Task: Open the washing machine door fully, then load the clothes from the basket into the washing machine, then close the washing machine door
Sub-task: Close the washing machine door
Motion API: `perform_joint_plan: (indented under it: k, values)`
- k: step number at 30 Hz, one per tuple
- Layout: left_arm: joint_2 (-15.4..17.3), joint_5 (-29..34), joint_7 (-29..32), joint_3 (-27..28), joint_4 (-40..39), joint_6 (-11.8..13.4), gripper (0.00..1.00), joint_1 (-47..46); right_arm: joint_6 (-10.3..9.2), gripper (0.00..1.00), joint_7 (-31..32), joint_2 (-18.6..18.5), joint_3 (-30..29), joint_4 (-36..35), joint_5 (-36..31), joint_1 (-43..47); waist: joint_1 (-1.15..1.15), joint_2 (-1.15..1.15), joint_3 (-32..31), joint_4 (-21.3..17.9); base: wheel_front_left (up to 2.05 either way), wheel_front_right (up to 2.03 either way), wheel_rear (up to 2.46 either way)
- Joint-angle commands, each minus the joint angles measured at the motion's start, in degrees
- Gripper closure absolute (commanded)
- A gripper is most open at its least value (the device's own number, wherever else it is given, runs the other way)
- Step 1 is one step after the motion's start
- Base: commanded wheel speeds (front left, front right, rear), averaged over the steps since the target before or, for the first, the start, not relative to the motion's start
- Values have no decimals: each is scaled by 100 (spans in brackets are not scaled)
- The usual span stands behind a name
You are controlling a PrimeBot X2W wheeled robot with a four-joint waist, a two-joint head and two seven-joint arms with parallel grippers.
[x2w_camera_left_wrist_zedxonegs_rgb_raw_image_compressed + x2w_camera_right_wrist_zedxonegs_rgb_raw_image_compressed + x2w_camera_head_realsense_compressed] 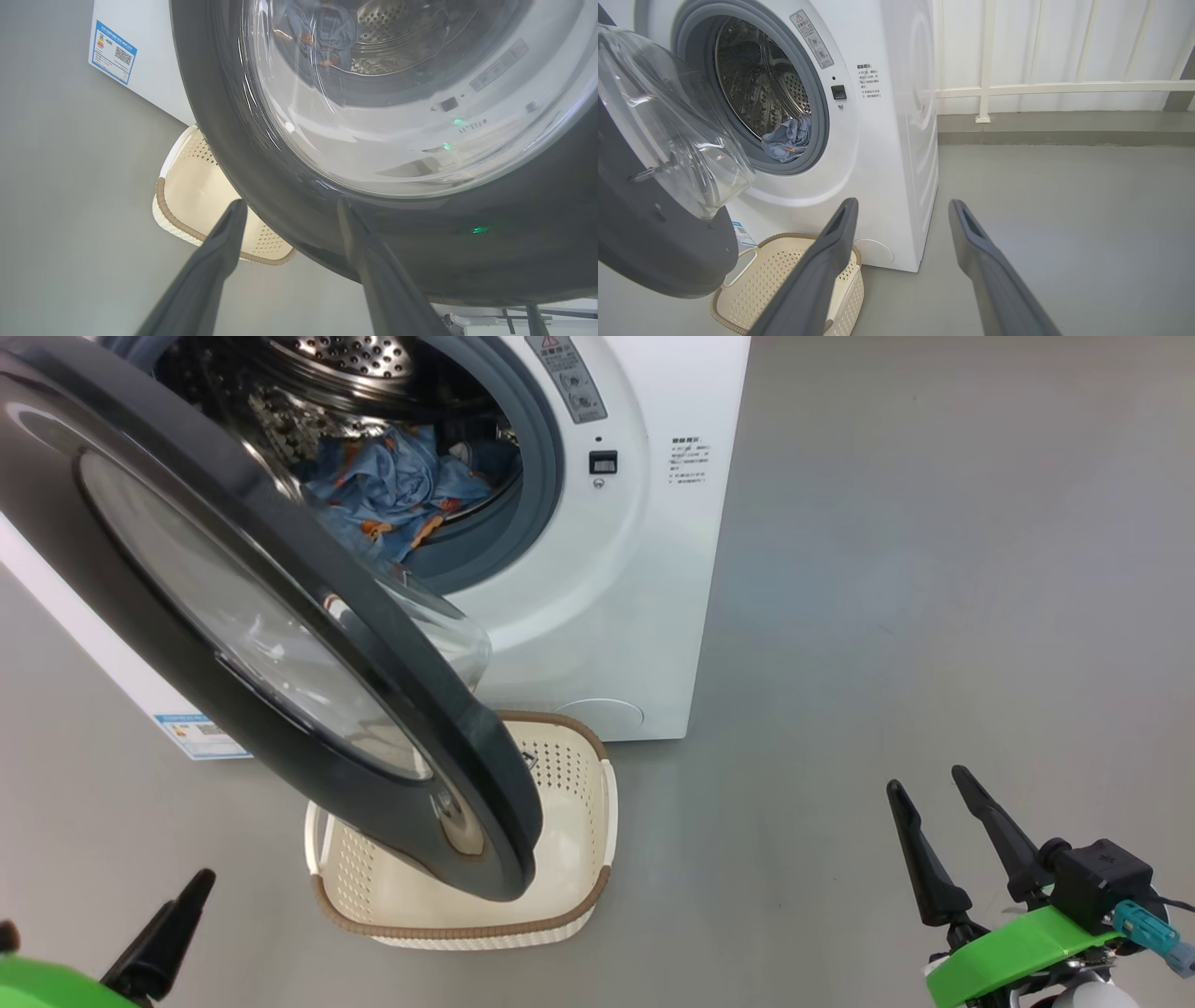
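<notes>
The washing machine (pixel 607 616) stands with its round black door (pixel 280 644) swung partly open over the basket (pixel 569 859). The clothes (pixel 392 495) lie in the steel drum, also seen as blue fabric (pixel 787 137) at the rubber ring. What shows of the cream basket (pixel 775 280) holds nothing. My left gripper (pixel 290 205) is open, with its fingertips clear of the door's outer rim (pixel 280 186). One left finger (pixel 163 933) shows low in the head view. My right gripper (pixel 929 782) hangs open and holds nothing, right of the machine.
Bare grey floor (pixel 934 569) spreads to the right of the machine. A white railing (pixel 1064 86) and a raised kerb run along the wall behind. A blue label (pixel 112 52) is stuck low on the machine's side.
</notes>
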Motion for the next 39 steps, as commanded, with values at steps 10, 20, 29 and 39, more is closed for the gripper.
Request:
perform_joint_plan:
  k: [10, 20, 29, 39]
  values:
    - [327, 890, -2356, -658, 390, -41, 0, 35, 9, 0, -28, -131, 84, -101, 6, 144, 0, 0, -78, 4, 0, 0, 0]
    - [-148, 2798, -2562, -97, 562, -41, 0, -73, 9, 0, -28, -145, 37, -116, 2, 217, 0, 0, -130, 38, 0, 0, 0]
    - [-694, 4425, -2563, 481, 202, -41, 0, 69, 9, 0, -28, -149, 10, -130, 1, 211, 0, 0, -100, 26, 0, 0, 0]
    - [-1163, 5191, -2563, 871, 14, -41, 0, 269, 9, 0, -28, -146, -9, -116, 10, 193, 0, 0, -69, 0, 0, 0, 0]
